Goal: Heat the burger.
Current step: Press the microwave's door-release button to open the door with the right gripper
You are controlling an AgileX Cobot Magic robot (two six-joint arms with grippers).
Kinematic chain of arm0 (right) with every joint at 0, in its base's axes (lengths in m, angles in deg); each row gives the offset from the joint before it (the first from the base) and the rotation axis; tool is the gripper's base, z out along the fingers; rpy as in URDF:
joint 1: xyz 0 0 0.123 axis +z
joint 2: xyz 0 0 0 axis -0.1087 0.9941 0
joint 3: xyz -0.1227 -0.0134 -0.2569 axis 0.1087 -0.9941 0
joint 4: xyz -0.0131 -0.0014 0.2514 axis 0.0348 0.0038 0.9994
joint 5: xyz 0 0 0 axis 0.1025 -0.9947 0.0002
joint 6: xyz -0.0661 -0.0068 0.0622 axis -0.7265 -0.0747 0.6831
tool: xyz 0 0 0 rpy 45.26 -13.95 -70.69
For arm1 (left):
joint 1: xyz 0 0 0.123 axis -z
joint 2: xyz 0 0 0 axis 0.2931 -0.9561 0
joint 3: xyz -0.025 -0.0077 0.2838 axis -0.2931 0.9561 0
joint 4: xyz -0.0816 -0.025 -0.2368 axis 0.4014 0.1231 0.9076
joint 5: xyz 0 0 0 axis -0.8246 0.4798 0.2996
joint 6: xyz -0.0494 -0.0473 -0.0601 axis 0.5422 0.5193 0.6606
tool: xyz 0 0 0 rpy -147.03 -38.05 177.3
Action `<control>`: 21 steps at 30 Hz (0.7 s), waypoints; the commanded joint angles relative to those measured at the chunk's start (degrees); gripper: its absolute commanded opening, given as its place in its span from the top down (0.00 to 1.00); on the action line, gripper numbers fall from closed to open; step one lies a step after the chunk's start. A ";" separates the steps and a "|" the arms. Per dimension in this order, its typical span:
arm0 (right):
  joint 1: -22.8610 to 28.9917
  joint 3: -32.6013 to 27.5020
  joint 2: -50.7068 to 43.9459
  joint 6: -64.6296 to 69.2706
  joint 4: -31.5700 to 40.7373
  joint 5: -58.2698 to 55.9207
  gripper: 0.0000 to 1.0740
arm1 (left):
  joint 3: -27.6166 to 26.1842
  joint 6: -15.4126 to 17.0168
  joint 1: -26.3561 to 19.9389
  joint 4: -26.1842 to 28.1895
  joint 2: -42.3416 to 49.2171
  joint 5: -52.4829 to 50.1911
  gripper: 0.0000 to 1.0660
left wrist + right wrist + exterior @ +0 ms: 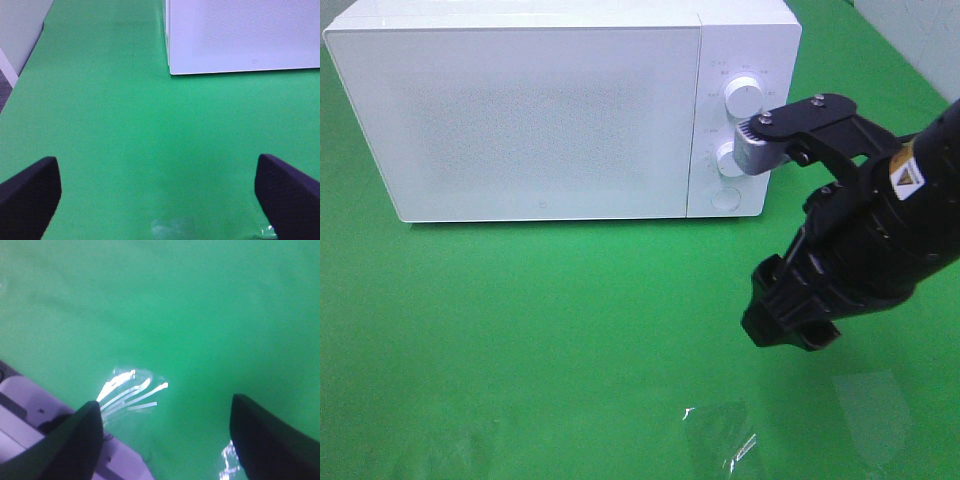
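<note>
The burger is out of view in all three views. My right gripper point(790, 335) hangs over the green cloth in front of the right end of the white microwave point(540, 110), pointing down. In the right wrist view its fingers point(75, 440) stand apart with only green cloth and clear tape between them, so my right gripper point(166, 405) is open and empty. My left gripper point(156, 170) is open wide over bare cloth, and the microwave's front point(240, 35) lies beyond it. The microwave door is shut. The left arm does not show in the exterior high view.
Two white knobs point(742, 97) and a round button point(724, 198) sit on the microwave's right panel, just behind my right arm. Shiny clear tape patches point(720, 440) lie on the green cloth point(520, 320) near the front edge. A pale object point(20, 405) shows beside the left finger.
</note>
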 commanded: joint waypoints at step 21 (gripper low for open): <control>-0.29 -13.46 -33.35 0.00 -2.86 -10.08 0.36 | -0.06 0.46 -0.23 0.06 1.03 -0.69 0.08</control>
